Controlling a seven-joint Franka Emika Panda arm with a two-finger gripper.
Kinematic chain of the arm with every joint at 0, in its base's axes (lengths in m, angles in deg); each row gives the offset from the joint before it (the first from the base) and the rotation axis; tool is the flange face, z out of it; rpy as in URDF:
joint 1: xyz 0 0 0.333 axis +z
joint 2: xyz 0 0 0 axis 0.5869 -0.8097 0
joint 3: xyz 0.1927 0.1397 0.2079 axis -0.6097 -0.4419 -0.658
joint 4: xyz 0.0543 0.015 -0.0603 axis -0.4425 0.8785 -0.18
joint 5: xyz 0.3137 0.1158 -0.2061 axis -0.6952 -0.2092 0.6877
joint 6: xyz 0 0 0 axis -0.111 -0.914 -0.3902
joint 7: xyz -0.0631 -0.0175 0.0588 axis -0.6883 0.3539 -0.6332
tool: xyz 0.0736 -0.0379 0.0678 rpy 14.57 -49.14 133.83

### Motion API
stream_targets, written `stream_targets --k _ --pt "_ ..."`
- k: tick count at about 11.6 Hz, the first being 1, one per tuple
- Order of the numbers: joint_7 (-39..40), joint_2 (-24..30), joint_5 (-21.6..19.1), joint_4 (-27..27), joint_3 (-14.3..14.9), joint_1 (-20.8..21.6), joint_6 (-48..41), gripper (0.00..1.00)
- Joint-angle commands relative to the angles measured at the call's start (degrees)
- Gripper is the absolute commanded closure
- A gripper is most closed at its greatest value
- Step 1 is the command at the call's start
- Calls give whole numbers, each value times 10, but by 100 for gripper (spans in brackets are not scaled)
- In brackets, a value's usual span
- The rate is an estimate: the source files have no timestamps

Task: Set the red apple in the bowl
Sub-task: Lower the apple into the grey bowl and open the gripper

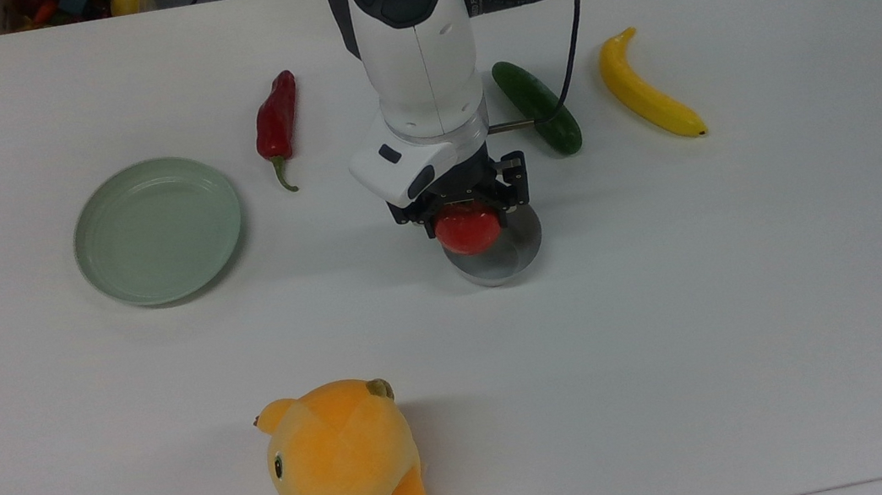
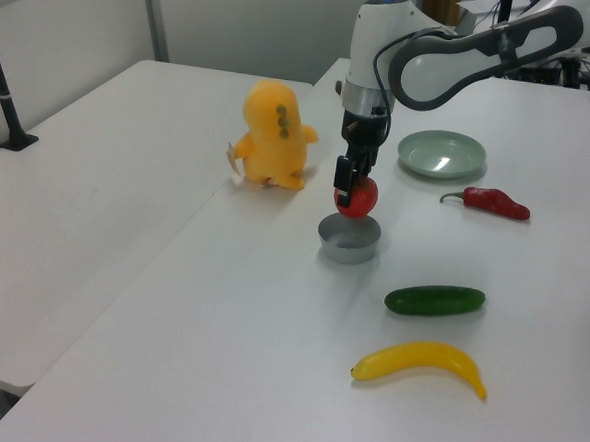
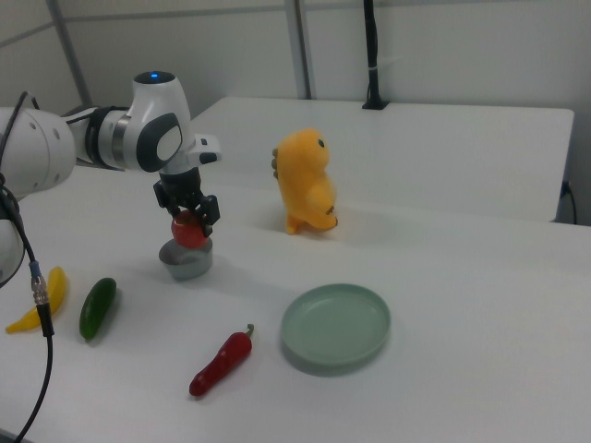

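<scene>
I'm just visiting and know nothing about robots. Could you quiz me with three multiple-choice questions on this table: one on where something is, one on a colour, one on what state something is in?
1. Where is the red apple?
A. on the plate
B. above the bowl
C. beside the banana

2. What colour is the plate?
A. pale green
B. blue
C. black

3. What is the gripper doing?
A. hanging open and empty
B. holding the apple
C. holding the chili

Key: 1 B, the apple hangs over the grey bowl. 2 A, pale green in every view. 3 B, its fingers clasp the apple.

The white arm (image 2: 455,61) reaches over the table, its wrist pointing straight down. The gripper (image 1: 469,218) hangs vertical, fingers clamped on the red apple (image 1: 469,231).
</scene>
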Motion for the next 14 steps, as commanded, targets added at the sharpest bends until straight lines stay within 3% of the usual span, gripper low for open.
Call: stream_targets --k 1,4,5,6,7,9,10,14 --pt "-21 -11 -10 -1 -4 8 36 76" --pt "-22 -14 -10 3 -4 15 45 76" --pt "-24 -14 -10 11 -5 17 62 72" --pt "-35 -15 -10 16 -5 17 77 60" --pt "-36 -15 -10 18 -5 16 77 36" --pt "-36 -14 -4 24 -5 20 78 4" --pt "-36 -14 -3 24 -5 20 78 0" --pt "-36 0 -3 24 -5 21 64 0"
